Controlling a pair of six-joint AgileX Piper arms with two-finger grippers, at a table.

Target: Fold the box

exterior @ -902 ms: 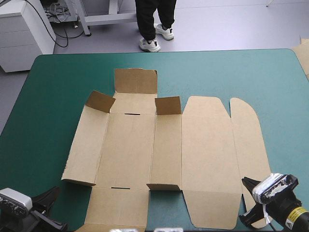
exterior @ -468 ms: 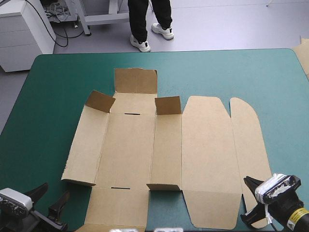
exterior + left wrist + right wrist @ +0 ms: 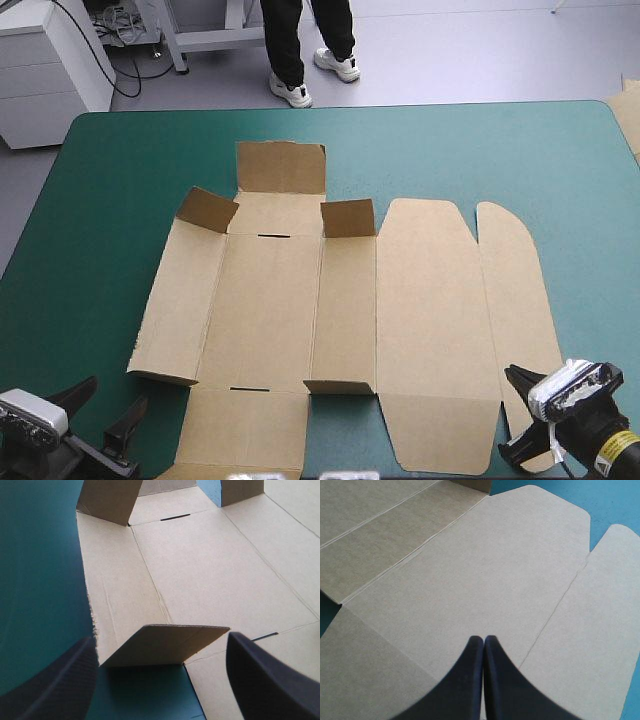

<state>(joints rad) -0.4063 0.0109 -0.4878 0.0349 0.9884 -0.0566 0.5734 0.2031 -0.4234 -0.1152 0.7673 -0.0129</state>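
Left end effector (image 3: 100, 425) sits at the near left corner of the teal-green covered counter (image 3: 100, 180), its two black fingers spread wide with nothing between them. The box (image 3: 265, 310), a cut sheet of brown board, lies spread across the counter's middle and reaches the near edge. One small side flap (image 3: 165, 642) at its near left stands tilted up just ahead of the left end effector, untouched. The other small corner flaps and the far end panel (image 3: 282, 166) are also partly raised. The wide lid panel (image 3: 485, 570) and the rounded outer flap (image 3: 600, 615) lie flat toward the right edge. The right end effector (image 3: 484, 638) is at the near right corner, its black fingers pressed together into one point and gripping nothing, over the lid panel beside the crease.
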